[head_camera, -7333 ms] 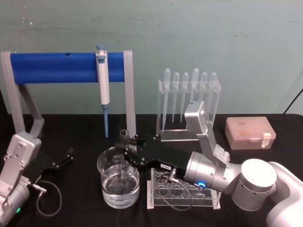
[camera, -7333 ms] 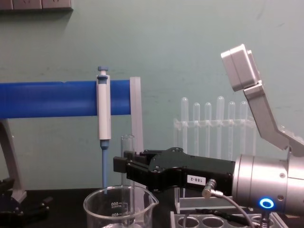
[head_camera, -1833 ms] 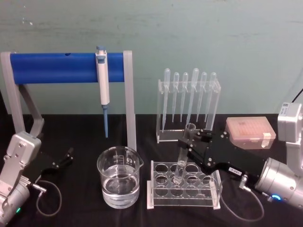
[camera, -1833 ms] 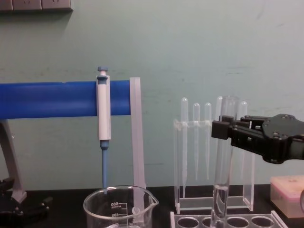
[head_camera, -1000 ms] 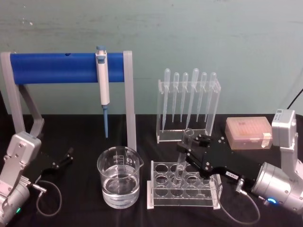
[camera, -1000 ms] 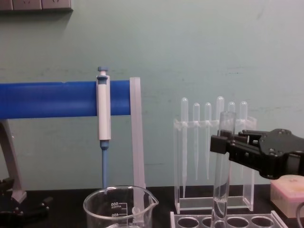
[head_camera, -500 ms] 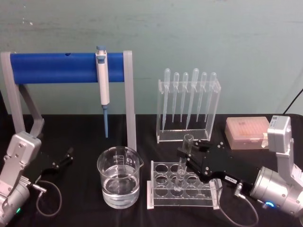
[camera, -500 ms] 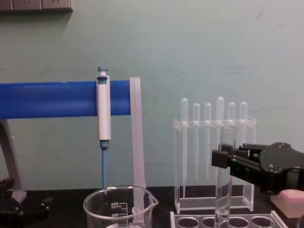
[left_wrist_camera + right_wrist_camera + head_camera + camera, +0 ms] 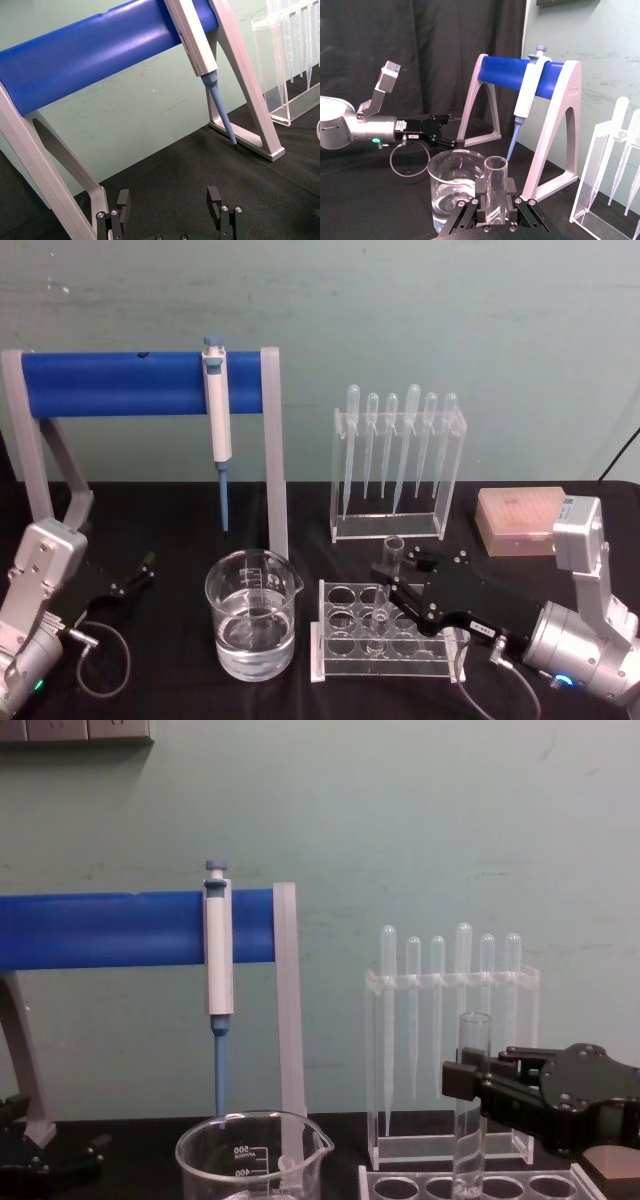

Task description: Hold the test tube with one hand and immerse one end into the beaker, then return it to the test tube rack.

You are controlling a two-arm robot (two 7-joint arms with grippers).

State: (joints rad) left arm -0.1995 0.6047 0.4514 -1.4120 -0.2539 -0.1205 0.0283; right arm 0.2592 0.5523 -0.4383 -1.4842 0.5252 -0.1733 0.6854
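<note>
The test tube (image 9: pixel 386 585) stands nearly upright in a middle-row hole of the clear tube rack (image 9: pixel 330 668), with its open rim above the rack. My right gripper (image 9: pixel 392 572) is shut on its upper part, reaching in from the right. The chest view shows the test tube (image 9: pixel 470 1100) held by the right gripper (image 9: pixel 466 1080), and the right wrist view shows the test tube (image 9: pixel 495 187) clamped between black fingers (image 9: pixel 481 198). The beaker (image 9: pixel 251 615) holds water and stands left of the rack, apart from the tube. My left gripper (image 9: pixel 135 575) rests open at the far left.
A blue-barred stand (image 9: pixel 140 382) carries a white-and-blue pipettor (image 9: pixel 217 415) behind the beaker. A clear rack of pipettes (image 9: pixel 398 465) stands behind the tube rack. A pink tip box (image 9: pixel 520 522) sits at the right. A grey cable (image 9: pixel 100 650) loops by the left arm.
The right gripper carried the test tube from the beaker to the rack. Over the last second it has lowered the tube deeper into a rack hole. The left arm has stayed still.
</note>
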